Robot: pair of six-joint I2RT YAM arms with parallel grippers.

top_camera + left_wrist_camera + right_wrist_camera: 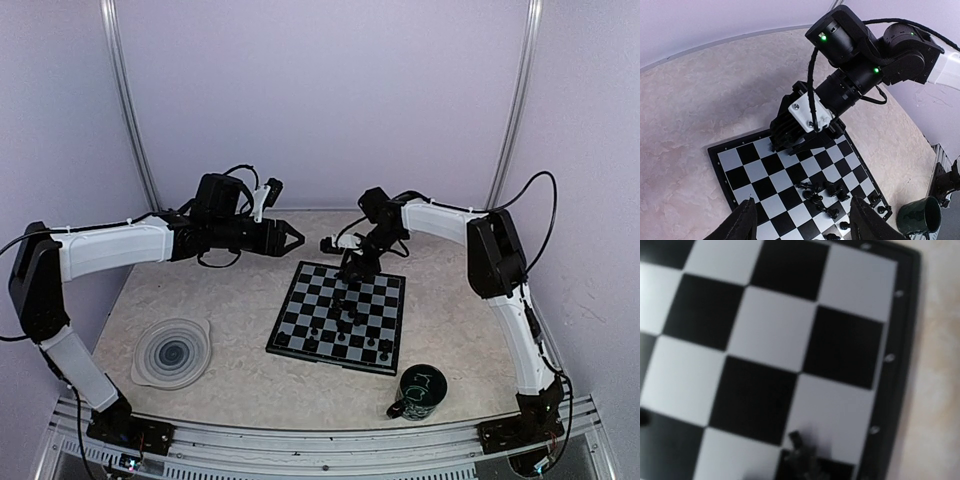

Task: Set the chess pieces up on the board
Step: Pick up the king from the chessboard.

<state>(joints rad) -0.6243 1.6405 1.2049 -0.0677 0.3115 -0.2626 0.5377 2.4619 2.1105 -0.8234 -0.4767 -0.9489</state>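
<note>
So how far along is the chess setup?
Partway. Some chess pieces line the board's near edge; a cluster crowds mid-board. The right gripper is low over the far rows, its hold unclear. The left gripper hovers open and empty. Sorting that cluster remains.

board (300,305): smooth, faint sheen, black and light grey squares | chess pieces (350,318): black, plastic look | table (240,380): matt, mottled beige stone look | mug (417,392), 5 o'clock of board: glossy dark green | plate (172,352), 8 o'clock: matt grey | arm shells (110,248): smooth white plastic | rail (320,445): bare metal
</note>
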